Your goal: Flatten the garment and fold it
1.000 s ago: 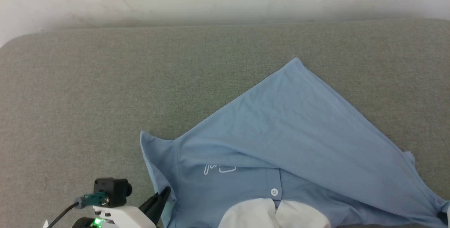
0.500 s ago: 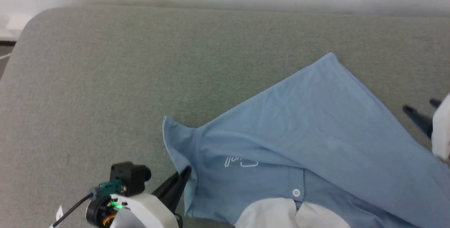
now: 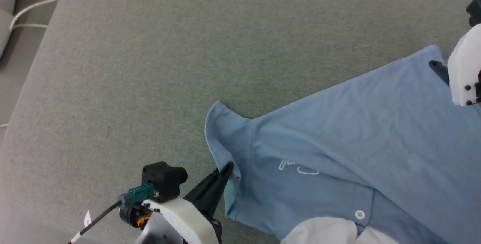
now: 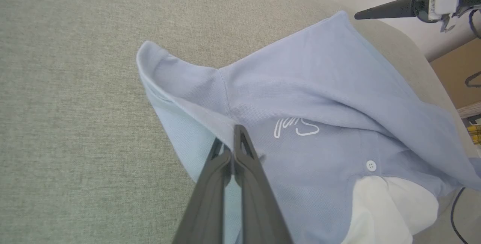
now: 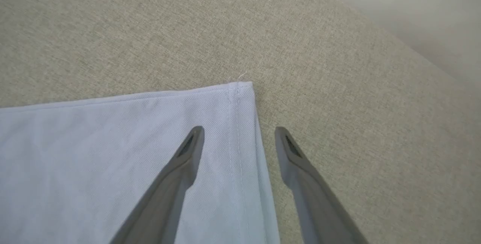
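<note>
The garment, a light blue polo shirt, lies on the grey fabric surface. In the head view it reaches from the centre toward 3 and 5 o'clock. It is not flat: the lower part is folded diagonally over the chest, w/ one hem corner pointing to approx. 2 o'clock. The white collar is at 6 o'clock, the button is just above it, and the white logo is toward 10 o'clock from the button.

The left gripper comes in from 7 o'clock. Its two fingers are pressed together and clamp the edge of the short sleeve, w/ a fold of blue fabric btw. the tips.

The right gripper is at 2 o'clock in the head view, over the hem corner. Its fingers are well apart and hold nothing. One is over the fabric, the other over the bare surface, and the shirt's side edge runs btw. them. Whether the tips touch the cloth, I cannot tell.
</note>
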### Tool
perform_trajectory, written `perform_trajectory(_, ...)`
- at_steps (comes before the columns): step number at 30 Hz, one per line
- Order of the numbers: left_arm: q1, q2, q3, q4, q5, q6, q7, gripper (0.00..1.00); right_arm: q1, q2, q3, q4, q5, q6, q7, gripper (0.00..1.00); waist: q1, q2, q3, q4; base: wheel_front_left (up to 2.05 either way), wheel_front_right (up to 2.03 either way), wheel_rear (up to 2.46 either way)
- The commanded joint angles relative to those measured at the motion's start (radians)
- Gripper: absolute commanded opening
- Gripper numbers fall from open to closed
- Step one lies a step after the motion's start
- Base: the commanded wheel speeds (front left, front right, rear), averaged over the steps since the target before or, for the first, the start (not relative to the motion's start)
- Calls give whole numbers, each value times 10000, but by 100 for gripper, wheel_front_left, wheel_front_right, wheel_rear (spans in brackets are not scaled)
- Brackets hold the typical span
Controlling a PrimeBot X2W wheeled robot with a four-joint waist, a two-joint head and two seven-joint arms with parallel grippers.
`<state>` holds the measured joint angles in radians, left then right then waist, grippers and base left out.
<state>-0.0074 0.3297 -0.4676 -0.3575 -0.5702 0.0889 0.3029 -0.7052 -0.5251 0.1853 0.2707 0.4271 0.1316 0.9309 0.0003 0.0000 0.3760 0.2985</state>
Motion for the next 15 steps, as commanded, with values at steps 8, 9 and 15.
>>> perform_trajectory(8,-487,-423,-352,355,35,-218,-224,0,-663,-573,833,1416,-3,-9,-178,100,-3,0,911,1051,0,0,0)
perform_trajectory(9,-507,-440,-365,393,31,-229,-242,0,-631,-656,978,1526,67,-9,-80,100,-3,0,924,1071,0,0,0)
perform_trajectory(15,-569,-455,-354,574,8,-231,-315,0,-312,-1010,1840,1778,505,-9,243,0,-3,0,929,1118,0,0,0)
